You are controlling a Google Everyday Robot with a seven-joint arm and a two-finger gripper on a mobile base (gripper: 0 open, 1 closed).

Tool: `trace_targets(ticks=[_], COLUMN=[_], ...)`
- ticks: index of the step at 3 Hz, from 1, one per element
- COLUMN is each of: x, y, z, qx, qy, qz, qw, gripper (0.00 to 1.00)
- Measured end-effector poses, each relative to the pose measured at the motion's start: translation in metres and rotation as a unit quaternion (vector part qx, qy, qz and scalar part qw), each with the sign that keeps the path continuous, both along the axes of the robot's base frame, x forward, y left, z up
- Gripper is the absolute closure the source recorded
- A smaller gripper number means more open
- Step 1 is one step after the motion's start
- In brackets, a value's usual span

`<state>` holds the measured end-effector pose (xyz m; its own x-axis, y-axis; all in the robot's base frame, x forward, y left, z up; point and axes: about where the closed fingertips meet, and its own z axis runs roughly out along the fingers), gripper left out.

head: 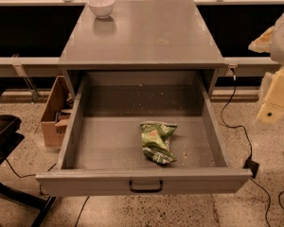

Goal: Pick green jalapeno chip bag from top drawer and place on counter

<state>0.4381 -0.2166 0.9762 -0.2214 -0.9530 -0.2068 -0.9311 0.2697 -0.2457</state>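
Note:
The green jalapeno chip bag (156, 141) lies crumpled on the floor of the open top drawer (85, 148), right of its middle and near the front. The drawer is pulled fully out, with its dark handle (145, 187) facing me. The counter (146, 37) is the flat grey top of the cabinet behind it. My gripper (273, 103) is at the right edge of the view, beyond the drawer's right wall and above the floor, well apart from the bag. It holds nothing that I can see.
A white bowl (101, 6) stands at the counter's back left corner. A brown cardboard box (54, 112) sits on the floor left of the drawer. A dark chair frame (4, 141) is at the far left. Black cables (241, 131) run on the floor at right.

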Motion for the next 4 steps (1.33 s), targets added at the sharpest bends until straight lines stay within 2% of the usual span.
trace_targets(ticks=[1, 2, 3, 4], x=[0.000, 0.001, 0.021, 0.055], y=[0.000, 0.002, 0.013, 0.024], z=[0.000, 0.002, -0.032, -0.073], qx=[0.000, 0.010, 0.025, 0.049], qy=[0.000, -0.019, -0.030, -0.050], qz=[0.000, -0.008, -0.031, -0.051], qw=[1.0000, 0.9997, 0.9988, 0.9962], gripper=[0.00, 0.00, 0.00, 0.00])
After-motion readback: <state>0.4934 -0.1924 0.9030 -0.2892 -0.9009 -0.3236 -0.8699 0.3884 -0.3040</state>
